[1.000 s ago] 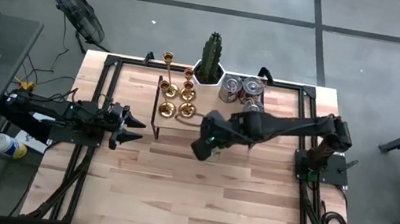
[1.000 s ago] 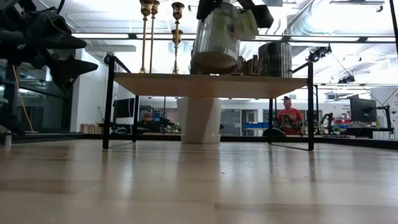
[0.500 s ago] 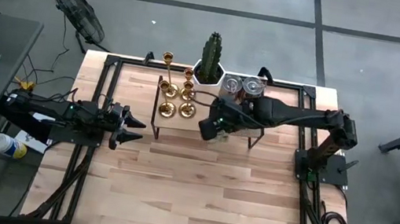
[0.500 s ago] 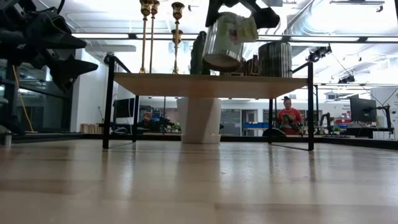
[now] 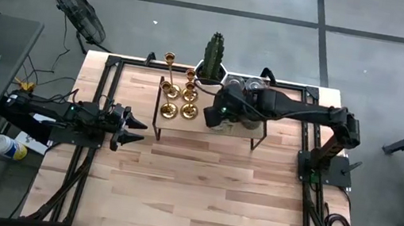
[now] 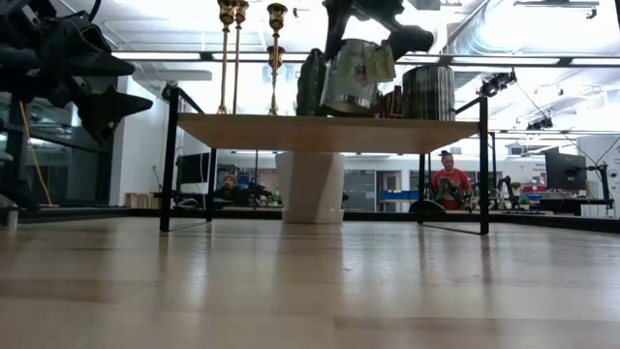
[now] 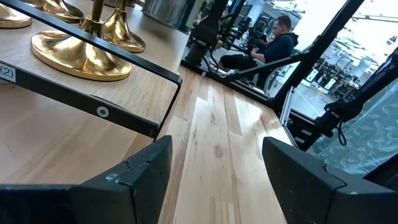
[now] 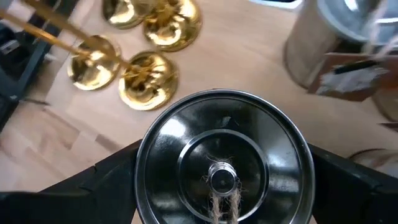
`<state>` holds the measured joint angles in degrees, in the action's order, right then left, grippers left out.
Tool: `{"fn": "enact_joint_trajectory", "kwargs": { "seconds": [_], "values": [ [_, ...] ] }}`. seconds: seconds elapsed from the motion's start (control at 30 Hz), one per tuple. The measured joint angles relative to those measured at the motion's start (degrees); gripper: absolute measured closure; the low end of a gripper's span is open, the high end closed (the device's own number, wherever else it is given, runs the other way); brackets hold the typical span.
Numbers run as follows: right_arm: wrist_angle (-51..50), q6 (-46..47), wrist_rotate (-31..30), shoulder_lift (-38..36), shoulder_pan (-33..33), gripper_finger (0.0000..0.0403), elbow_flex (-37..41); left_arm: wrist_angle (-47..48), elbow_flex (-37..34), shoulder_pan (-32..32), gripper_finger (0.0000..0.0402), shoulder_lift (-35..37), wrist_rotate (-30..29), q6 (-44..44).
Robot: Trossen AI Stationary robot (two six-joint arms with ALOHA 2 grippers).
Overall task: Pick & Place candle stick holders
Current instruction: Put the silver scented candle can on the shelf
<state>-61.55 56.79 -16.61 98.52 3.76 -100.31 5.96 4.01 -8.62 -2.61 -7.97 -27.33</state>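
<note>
Right gripper (image 8: 217,193) clamps tin (image 8: 221,155), base hidden.

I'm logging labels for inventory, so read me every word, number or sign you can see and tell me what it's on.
"(2)": printed on the front edge of the wooden shelf, seen in the left wrist view.
Label on the silver tin held by the right end effector: too blurred to read.
Brown tag by the other tin: markings unreadable.
Nothing else legible.
</note>
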Motion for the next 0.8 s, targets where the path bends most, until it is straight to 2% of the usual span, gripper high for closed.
{"fn": "enact_joint_trajectory", "kwargs": {
  "seconds": [0.8],
  "values": [
    [-7.30, 0.25, -1.57, 0.00, 3.46, 0.0052, 0.00, 0.00, -0.02, 0.00, 0.0156, 0.00, 0.00, 0.00]
  ]
}}
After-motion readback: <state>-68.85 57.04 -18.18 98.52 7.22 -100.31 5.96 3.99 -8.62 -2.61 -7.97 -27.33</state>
